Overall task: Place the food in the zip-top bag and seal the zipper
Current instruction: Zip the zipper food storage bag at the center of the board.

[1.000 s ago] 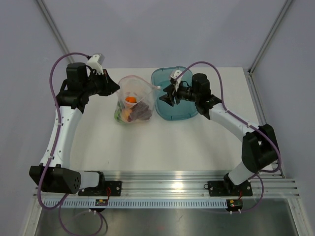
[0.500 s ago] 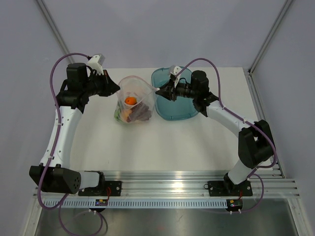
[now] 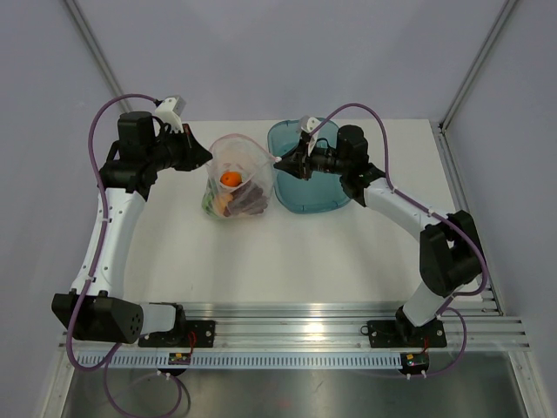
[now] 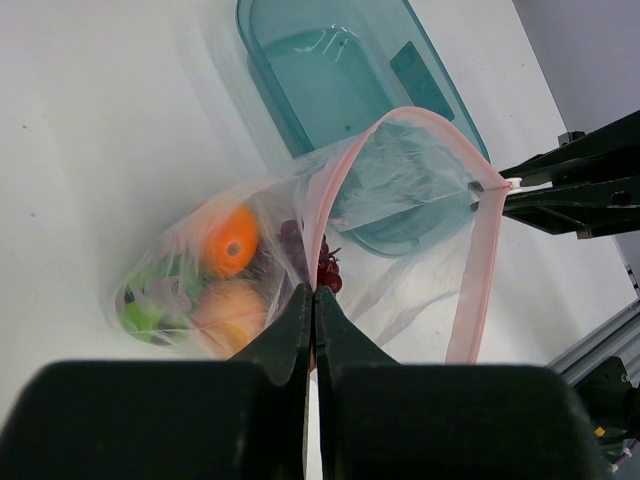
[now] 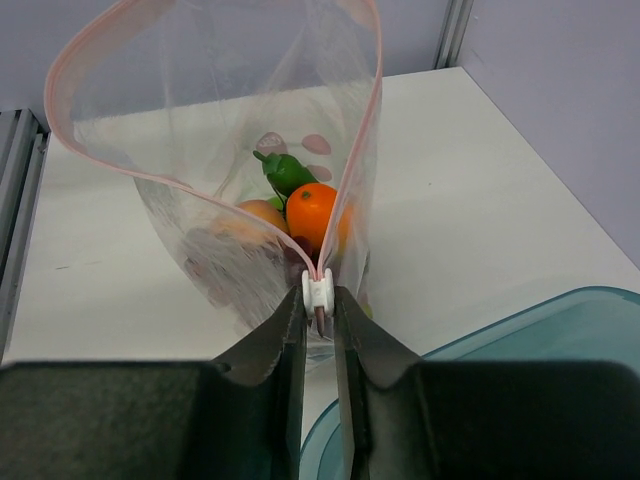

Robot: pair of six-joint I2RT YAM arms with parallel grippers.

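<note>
The clear zip-top bag [image 3: 237,165] stands open on the table with the food inside: an orange, a peach-pink fruit [image 4: 228,310], a green one [image 5: 287,172] and the dark grape bunch [image 3: 253,201]. My left gripper [image 3: 210,155] is shut on the bag's left mouth edge, as the left wrist view [image 4: 312,297] shows. My right gripper [image 3: 280,160] is nearly shut around the white slider [image 5: 318,291] at the right end of the pink zipper [image 4: 482,280]. The mouth gapes wide between the two grippers.
The translucent teal tray [image 3: 315,198] lies just right of the bag, under my right wrist, with nothing in it in the left wrist view [image 4: 330,80]. The table's back edge and the frame posts stand behind both arms.
My right gripper moved a little left at the bag's right corner and nearly closed around the white slider. The left gripper and the bag have stayed put.
</note>
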